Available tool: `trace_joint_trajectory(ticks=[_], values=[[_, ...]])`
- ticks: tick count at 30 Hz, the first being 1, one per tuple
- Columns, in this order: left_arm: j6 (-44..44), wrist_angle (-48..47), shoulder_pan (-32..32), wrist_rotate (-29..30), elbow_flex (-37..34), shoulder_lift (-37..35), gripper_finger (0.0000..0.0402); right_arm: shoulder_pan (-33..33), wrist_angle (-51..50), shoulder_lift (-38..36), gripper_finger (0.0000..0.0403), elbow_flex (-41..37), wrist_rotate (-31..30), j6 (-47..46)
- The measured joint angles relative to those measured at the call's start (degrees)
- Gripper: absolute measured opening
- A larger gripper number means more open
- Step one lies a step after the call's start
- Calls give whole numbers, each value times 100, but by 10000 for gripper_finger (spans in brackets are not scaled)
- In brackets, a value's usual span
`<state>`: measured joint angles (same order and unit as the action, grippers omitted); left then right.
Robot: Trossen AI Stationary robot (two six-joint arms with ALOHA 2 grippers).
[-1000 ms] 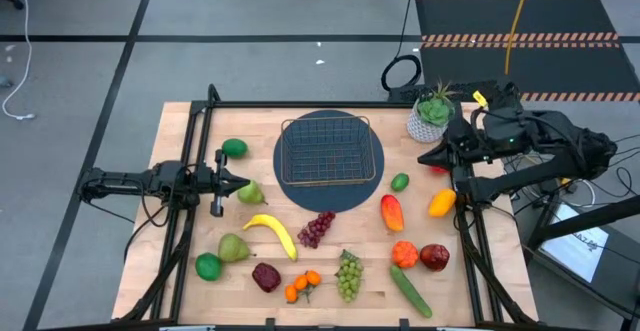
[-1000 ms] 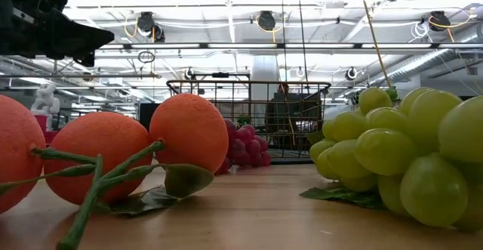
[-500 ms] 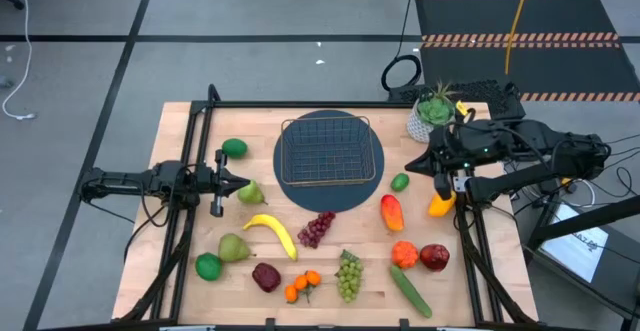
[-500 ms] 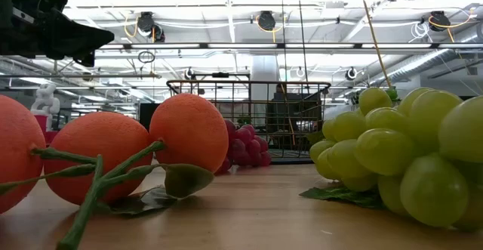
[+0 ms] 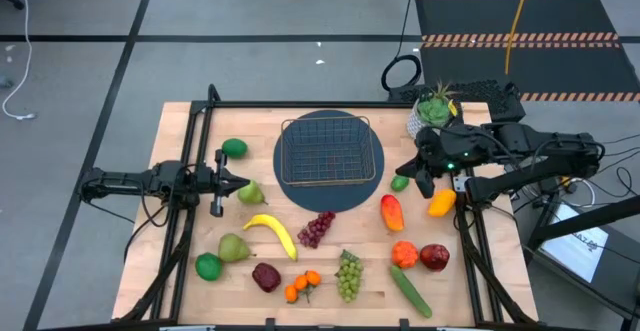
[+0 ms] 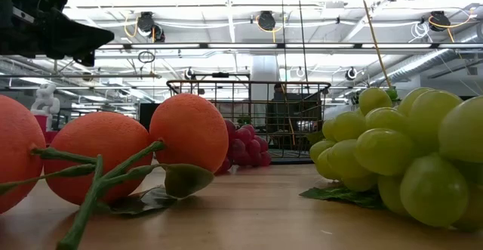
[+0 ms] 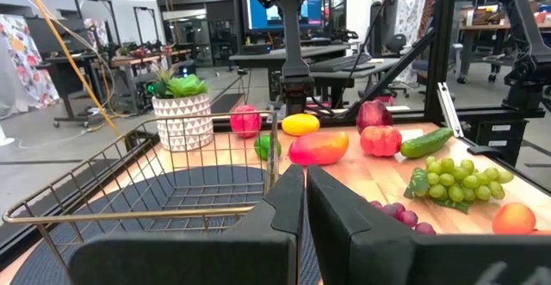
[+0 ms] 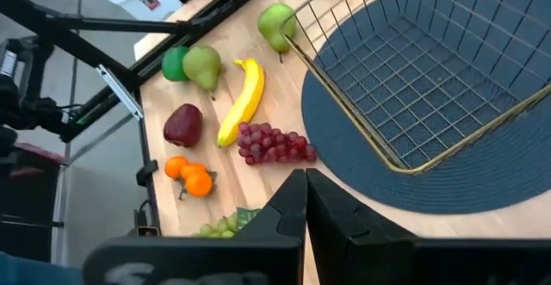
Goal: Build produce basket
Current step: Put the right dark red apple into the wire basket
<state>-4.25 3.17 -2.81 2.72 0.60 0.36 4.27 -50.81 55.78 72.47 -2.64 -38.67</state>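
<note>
Empty basket (image 5: pixel 330 149), fruit all around.
Right gripper (image 5: pixel 407 168), pinched closed, hangs maybe right over the lime (image 5: pixel 399 182); left gripper (image 5: pixel 238 181) waits closed too.

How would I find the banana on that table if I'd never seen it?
Look for the wire basket sitting on the round dark mat in the middle of the table. Just off the mat's near-left edge lies the banana, beside the purple grapes. It is the only long, curved, yellow piece there.
</note>
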Motion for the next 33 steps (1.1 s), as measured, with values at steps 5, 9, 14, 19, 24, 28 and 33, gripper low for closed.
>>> trace_joint_trajectory(ticks=[5, 9, 14, 19, 24, 28, 33], values=[[0, -2, 0, 0, 2, 1, 21, -1, 349, 166, 0, 0, 292, -151], [0, -2, -1, 0, 1, 0, 21, 36, 737, 262, 0, 0, 295, -245], [0, 12, 0, 0, 0, 2, 21, 76, 911, 281, 0, 0, 283, -249], [48, 143, 0, -1, 2, 0, 21, 72, 913, 281, 0, 0, 276, -252], [27, 143, -1, 0, 2, 0, 21, 72, 883, 281, 0, 0, 276, -24], [28, 142, 0, 0, 2, 0, 21, 72, 861, 272, 0, 0, 276, 128], [35, 165, 0, 0, 2, 0, 21, 70, 855, 274, 0, 0, 274, 384]])
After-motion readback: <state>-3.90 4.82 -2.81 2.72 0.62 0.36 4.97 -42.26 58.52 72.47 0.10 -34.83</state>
